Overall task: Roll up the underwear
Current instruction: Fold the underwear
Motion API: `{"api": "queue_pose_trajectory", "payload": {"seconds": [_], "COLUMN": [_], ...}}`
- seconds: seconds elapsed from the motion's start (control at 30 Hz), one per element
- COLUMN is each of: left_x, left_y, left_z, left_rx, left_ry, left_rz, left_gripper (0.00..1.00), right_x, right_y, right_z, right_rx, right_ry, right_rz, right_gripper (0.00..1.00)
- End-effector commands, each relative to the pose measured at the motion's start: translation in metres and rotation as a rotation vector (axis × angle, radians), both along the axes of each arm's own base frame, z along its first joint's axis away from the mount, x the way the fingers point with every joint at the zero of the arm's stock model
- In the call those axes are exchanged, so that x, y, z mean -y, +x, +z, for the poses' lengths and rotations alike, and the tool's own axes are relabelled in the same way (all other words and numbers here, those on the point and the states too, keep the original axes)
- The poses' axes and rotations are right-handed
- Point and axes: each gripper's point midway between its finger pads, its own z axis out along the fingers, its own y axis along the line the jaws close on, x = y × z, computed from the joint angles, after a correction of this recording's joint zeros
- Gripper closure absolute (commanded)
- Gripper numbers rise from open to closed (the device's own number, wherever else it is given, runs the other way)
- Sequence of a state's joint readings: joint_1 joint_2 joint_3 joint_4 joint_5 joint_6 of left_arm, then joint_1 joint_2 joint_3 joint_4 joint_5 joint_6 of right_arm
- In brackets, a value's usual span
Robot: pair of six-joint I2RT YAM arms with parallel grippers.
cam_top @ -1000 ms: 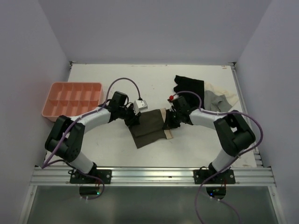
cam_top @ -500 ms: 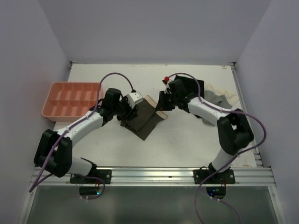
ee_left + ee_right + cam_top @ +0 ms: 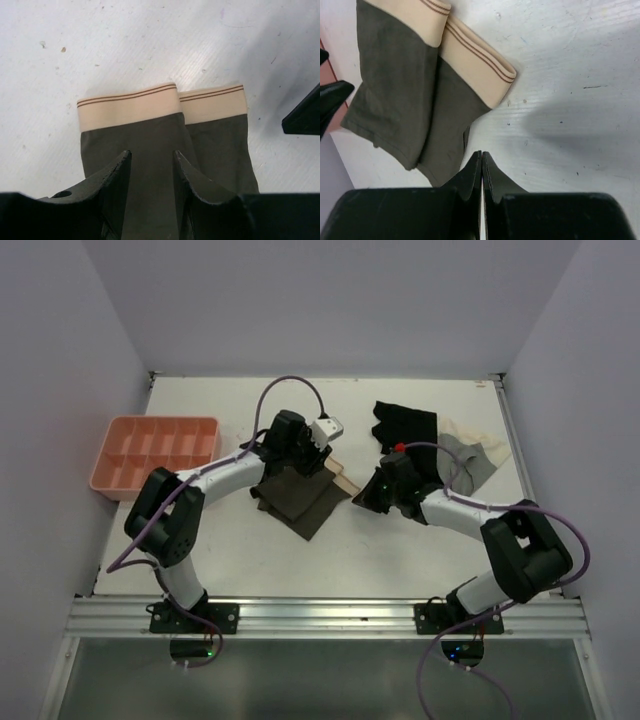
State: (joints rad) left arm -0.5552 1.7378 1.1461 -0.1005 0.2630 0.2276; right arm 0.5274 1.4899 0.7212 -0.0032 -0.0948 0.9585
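Note:
The underwear is dark brown with a pale beige waistband. It lies folded in two side-by-side panels on the white table, the waistband at its far right end. My left gripper is open and hovers over the waistband end, with brown fabric showing between its fingers. My right gripper is shut and empty, just right of the underwear and apart from it. In the right wrist view its closed tips sit by the fabric's edge.
A pink compartment tray stands at the left. A black garment and a grey-and-cream garment lie at the back right, behind the right arm. The table's back wall is beyond them.
The underwear stayed folded in two and turned, its waistband end now pointing to the back right. My right gripper rose a little. My left gripper moved to the far end.

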Motion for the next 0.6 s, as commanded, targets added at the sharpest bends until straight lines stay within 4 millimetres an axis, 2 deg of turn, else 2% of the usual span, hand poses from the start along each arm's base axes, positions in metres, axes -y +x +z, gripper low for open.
{"api": "queue_pose_trajectory", "payload": {"seconds": [0.0, 0.07, 0.13, 0.17, 0.2, 0.27, 0.43, 0.57], "left_x": [0.017, 0.023, 0.027, 0.026, 0.026, 0.027, 0.035, 0.041], "left_y": [0.017, 0.019, 0.022, 0.025, 0.026, 0.027, 0.031, 0.03], "left_z": [0.007, -0.001, -0.003, -0.009, -0.011, -0.014, -0.014, -0.021], "left_rx": [0.054, 0.049, 0.05, 0.044, 0.043, 0.037, 0.034, 0.019], "left_ry": [0.025, 0.048, 0.053, 0.067, 0.071, 0.074, 0.065, 0.08], "left_rz": [0.01, 0.008, 0.011, 0.02, 0.023, 0.024, 0.013, -0.003], "left_gripper": [0.58, 0.58, 0.58, 0.58, 0.59, 0.59, 0.59, 0.59], "right_x": [-0.008, -0.014, -0.016, -0.021, -0.02, -0.021, -0.011, -0.009], "right_y": [0.027, 0.034, 0.032, 0.038, 0.036, 0.039, 0.047, 0.05], "right_z": [0.013, 0.017, 0.009, 0.017, 0.011, 0.015, 0.001, -0.02], "right_rx": [0.059, 0.077, 0.053, 0.088, 0.07, 0.088, 0.082, 0.058], "right_ry": [0.135, 0.194, 0.231, 0.276, 0.293, 0.326, 0.28, 0.252], "right_rz": [-0.157, -0.179, -0.201, -0.201, -0.219, -0.237, -0.305, -0.331], "right_gripper": [0.98, 0.98, 0.98, 0.99, 0.99, 0.99, 0.98, 0.99]}}
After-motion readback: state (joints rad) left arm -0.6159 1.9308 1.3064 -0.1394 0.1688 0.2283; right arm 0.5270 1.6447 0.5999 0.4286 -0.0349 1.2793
